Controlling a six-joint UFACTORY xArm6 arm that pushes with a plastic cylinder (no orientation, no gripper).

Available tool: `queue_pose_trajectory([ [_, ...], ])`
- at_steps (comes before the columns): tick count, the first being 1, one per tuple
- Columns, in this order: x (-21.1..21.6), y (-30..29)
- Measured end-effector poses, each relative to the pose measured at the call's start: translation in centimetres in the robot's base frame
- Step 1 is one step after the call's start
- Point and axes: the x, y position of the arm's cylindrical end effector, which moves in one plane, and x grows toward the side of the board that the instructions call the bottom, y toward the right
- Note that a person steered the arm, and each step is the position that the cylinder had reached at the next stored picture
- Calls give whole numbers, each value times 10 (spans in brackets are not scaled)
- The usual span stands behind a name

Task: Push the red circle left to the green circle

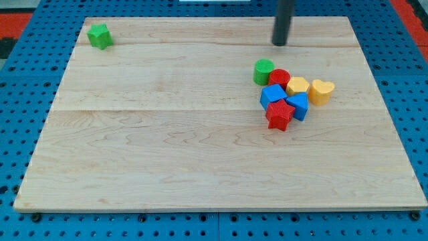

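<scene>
A: Camera view, quick pass. Red circle [279, 77] is sitting right of centre on the wooden board [167, 154], toward the view's top. It's touching the green circle [263, 71], which is lying just to its upper left.

B: So red is on green's right side?

A: Yes, right and slightly lower. Below the red circle a blue cube-like block [273, 94] is pressing up against it. To its right a yellow hexagon-ish block [297, 86] is touching it too.

B: Rest of the cluster?

A: A yellow heart [322, 91] is sitting furthest right, beside the yellow hexagon. A second blue block [298, 106], shape unclear, is lying under the hexagon. A red star [279, 115] is sitting lowest, touching both blues.

B: Anything away from the pile?

A: A green star-like block [100, 36] is sitting alone in the board's top-left corner, well apart.

B: Tip?

A: My tip [279, 44] is resting above the cluster, toward the view's top, near the green and red circles but clear of both.

B: Pincer state?

A: No pincer showing, just the rod, so nothing spread or pinching.
</scene>
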Motion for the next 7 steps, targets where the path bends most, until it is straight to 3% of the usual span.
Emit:
queue_pose_trajectory([
  [1,48,-3],
  [2,108,-51],
  [3,121,-67],
  [5,143,-25],
  [7,158,-55],
])
